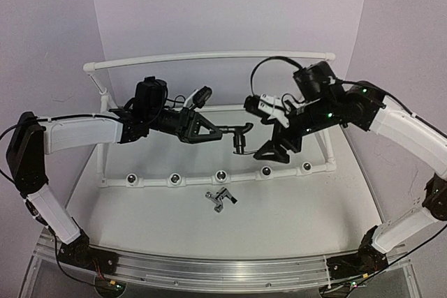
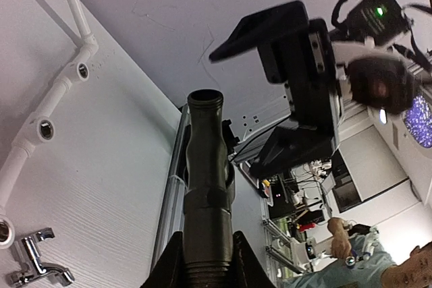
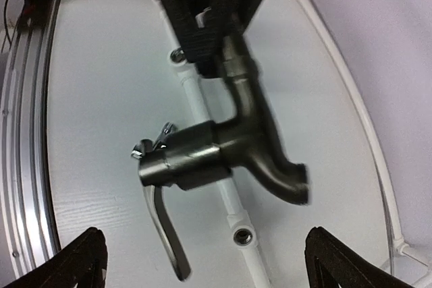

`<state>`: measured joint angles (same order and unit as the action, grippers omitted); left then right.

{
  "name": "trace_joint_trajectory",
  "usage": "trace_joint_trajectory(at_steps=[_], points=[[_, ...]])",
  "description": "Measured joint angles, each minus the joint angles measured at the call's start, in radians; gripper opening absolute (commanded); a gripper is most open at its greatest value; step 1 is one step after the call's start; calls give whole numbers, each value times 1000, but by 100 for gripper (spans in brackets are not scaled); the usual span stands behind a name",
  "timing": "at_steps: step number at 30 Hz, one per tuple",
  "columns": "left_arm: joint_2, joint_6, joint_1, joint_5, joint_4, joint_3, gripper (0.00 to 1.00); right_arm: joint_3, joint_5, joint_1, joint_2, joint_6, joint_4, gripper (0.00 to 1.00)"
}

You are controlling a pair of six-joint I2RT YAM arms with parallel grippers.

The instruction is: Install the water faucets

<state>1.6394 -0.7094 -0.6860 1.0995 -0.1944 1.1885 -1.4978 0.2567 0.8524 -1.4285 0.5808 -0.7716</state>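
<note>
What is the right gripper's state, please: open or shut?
Open: the right gripper has its fingers wide apart, clear of the faucet held by the left gripper.

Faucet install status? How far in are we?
Done: nothing seated; the five sockets along the front bar of the white pipe frame are empty. In hand: left gripper holds one dark grey faucet in mid-air, jaws shut; right gripper open beside it, holding nothing. Left: seat this one, then the second faucet lying on the table.
</note>
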Motion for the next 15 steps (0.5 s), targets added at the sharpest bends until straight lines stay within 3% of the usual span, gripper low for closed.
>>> trace_joint_trajectory(at_steps=[7, 15], points=[[-134, 158, 24, -22, 71, -19, 0, -118, 240, -152, 34, -250, 75, 98], [-329, 242, 21, -82, -8, -111, 0, -126, 570, -178, -69, -501, 202, 89]])
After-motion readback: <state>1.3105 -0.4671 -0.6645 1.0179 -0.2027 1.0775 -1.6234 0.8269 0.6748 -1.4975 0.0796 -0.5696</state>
